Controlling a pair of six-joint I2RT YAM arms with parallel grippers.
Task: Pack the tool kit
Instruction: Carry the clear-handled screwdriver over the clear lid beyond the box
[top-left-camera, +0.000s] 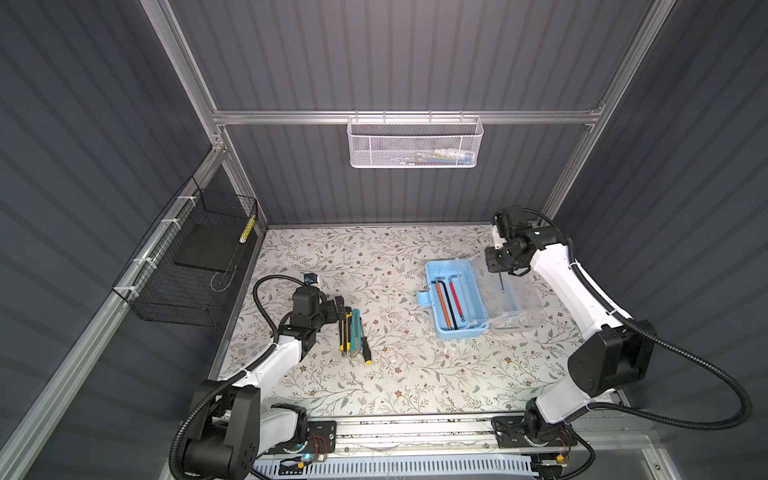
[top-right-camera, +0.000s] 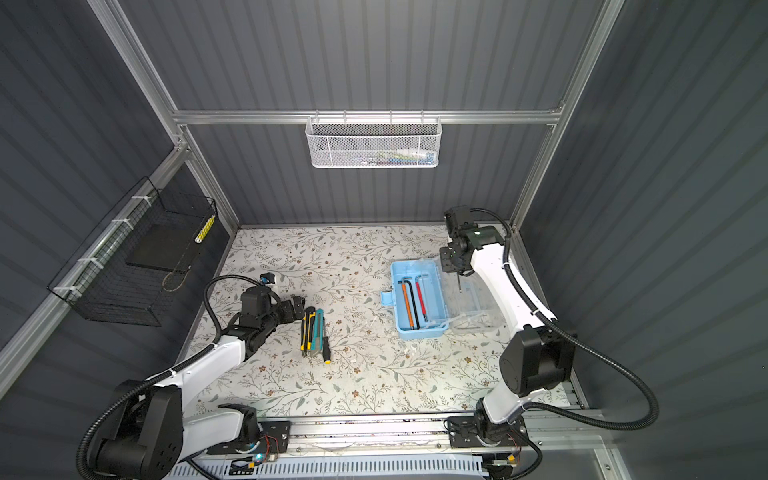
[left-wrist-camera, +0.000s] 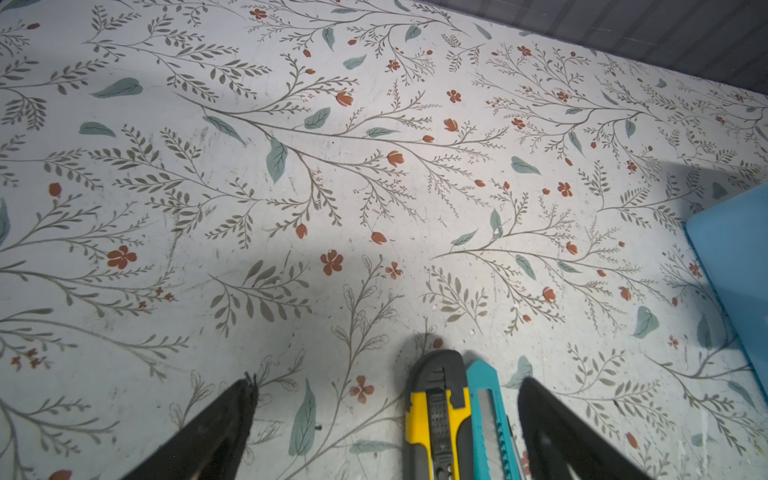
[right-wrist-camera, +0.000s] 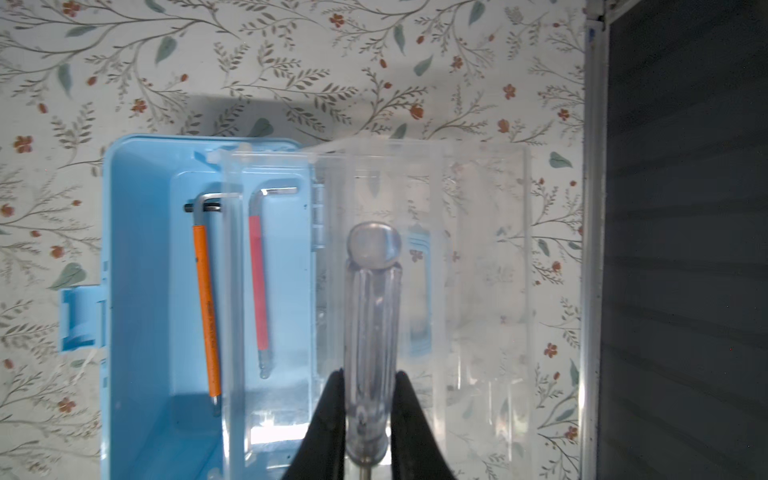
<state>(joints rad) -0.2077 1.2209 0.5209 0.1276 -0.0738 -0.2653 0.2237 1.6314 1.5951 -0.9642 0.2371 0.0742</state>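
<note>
The tool kit (top-left-camera: 471, 305) (top-right-camera: 434, 303) lies open at the right of the floral table, its clear lid (top-left-camera: 517, 301) folded out to the right. Orange, black and red hex keys (right-wrist-camera: 208, 307) lie in the blue tray. My right gripper (right-wrist-camera: 370, 376) (top-left-camera: 500, 270) hangs over the lid, shut on a clear-handled screwdriver (right-wrist-camera: 372, 316). Left of centre lie a yellow utility knife (left-wrist-camera: 436, 415) (top-left-camera: 344, 332), a teal utility knife (left-wrist-camera: 488, 415) (top-left-camera: 355, 330) and a black-and-yellow screwdriver (top-left-camera: 366, 351). My left gripper (left-wrist-camera: 387, 380) (top-left-camera: 338, 305) stands open low over the knives' far ends, which lie between its fingers.
A white mesh basket (top-left-camera: 415, 143) hangs on the back rail. A black wire basket (top-left-camera: 187, 262) is fixed to the left wall. The frame post and dark wall (right-wrist-camera: 594, 249) stand close to the lid's outer side.
</note>
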